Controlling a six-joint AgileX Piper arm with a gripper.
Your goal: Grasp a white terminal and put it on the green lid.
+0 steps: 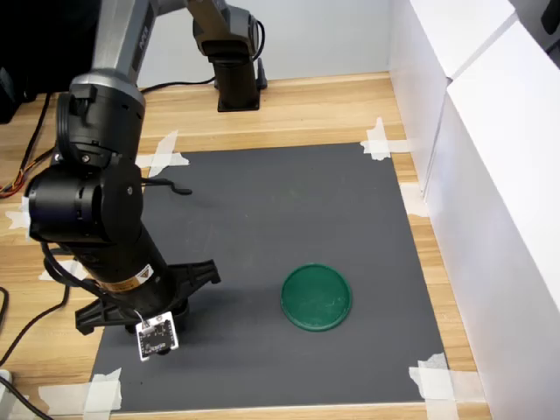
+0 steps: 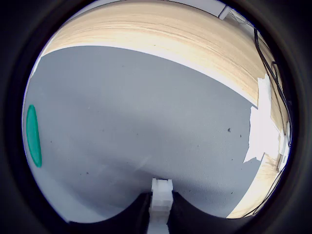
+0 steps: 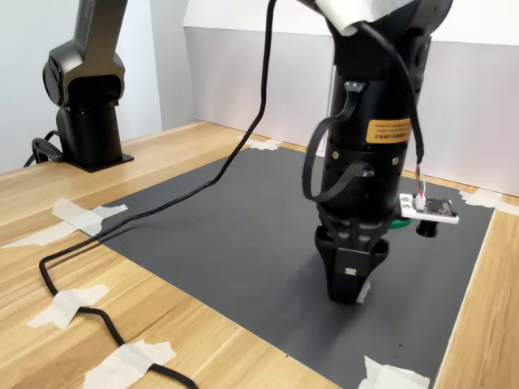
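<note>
In the wrist view the white terminal (image 2: 161, 196), a tiny blocky white piece, sits between my gripper's (image 2: 161, 207) two dark fingers, which press against its sides. In the second exterior view the gripper (image 3: 350, 292) points straight down with its tips at the dark grey mat (image 3: 219, 235). The first exterior view hides the fingertips and the terminal under the wrist (image 1: 131, 280), over the mat's near left part. The green lid (image 1: 316, 297) lies flat on the mat to the first exterior view's right of the gripper, apart from it. It shows as a thin green sliver (image 2: 33, 135) in the wrist view.
White tape (image 1: 382, 140) holds the mat's corners to the wooden table (image 1: 306, 105). A black cable (image 3: 122, 223) trails over the mat and table. The arm's base (image 1: 237, 83) stands at the back. White walls (image 1: 490, 175) close the first exterior view's right side.
</note>
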